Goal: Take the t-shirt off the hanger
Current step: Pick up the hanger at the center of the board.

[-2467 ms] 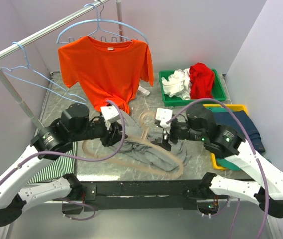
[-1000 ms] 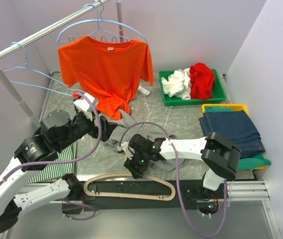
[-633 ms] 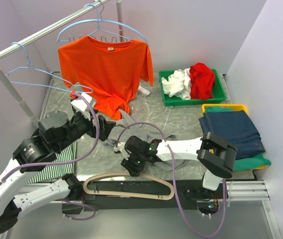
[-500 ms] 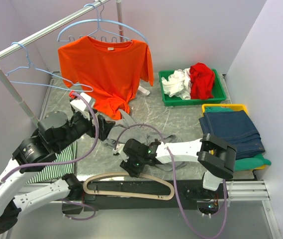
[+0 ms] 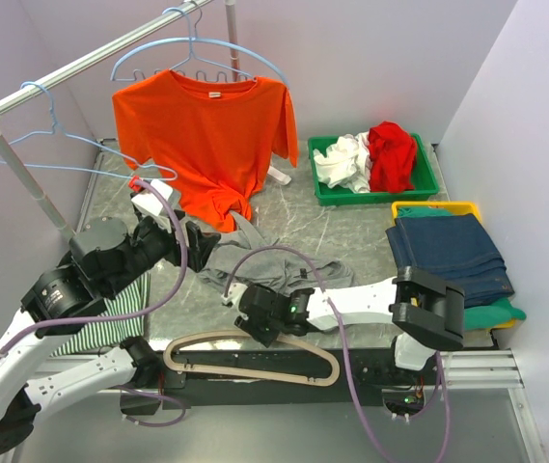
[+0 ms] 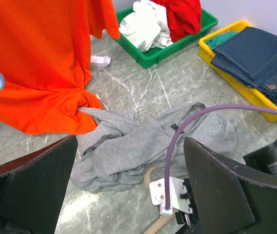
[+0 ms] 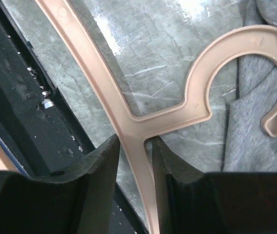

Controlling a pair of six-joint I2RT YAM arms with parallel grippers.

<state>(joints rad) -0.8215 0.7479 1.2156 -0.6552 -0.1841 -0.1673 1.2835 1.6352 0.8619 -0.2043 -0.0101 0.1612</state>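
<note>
**Right wrist view: hanger is out, right claw narrows on its shoulder bar**

The t-shirt (image 5: 288,272), the grey one, lies crumpled in the middle of the tabletop (image 5: 351,227). No part of the hanger (image 7: 196,105) is inside it any more. A few seconds ago both arms were working in the cloth with the hanger threaded through it. One second ago the hanger already lay flat at the near edge, partly over the black rail (image 5: 255,365), and it lies in nearly the same place now. Only its hook tip rests on a fold of the grey cloth.

What has changed in the last second is the right claw (image 7: 135,146). It has settled over the hanger's shoulder bar and its fingers have narrowed. They now stand one on each side of the shoulder bar, just beside the hook's stem. A thin gap seems to remain on one side, so I cannot tell whether it pinches the bar yet. The left claw (image 6: 130,146) is spread wide with nothing in it, above the t-shirt and near the hem of the orange shirt (image 6: 36,63).

In my judgement the removal itself is done. What remains is probably only to put the hanger aside.
</note>
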